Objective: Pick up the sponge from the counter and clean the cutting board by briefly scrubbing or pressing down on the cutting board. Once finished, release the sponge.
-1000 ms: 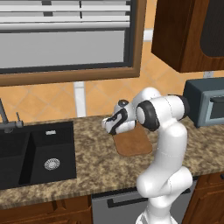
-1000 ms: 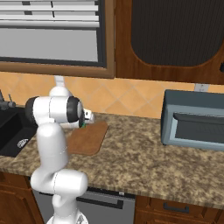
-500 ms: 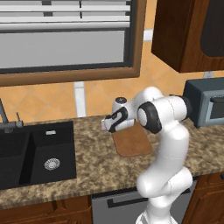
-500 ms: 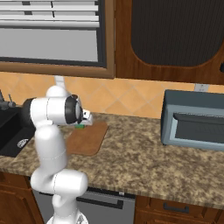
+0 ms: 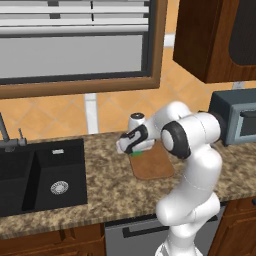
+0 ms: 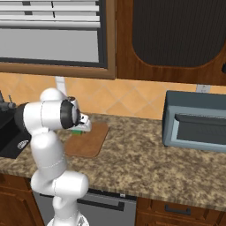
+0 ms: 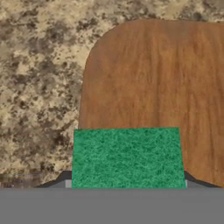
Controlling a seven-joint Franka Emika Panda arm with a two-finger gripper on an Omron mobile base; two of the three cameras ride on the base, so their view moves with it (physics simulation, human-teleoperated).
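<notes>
Gripper tips show on both sides of sponge in hand view; board [image 7: 162, 83] cut off at right edge. Arm covers part of board in both base views.

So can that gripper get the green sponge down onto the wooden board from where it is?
Probably yes: the gripper holds the sponge right over the cutting board, with nothing between them.

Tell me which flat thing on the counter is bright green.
The sponge, held in the hand at the corner of the cutting board. The board is reddish-brown wood and far larger.
</notes>
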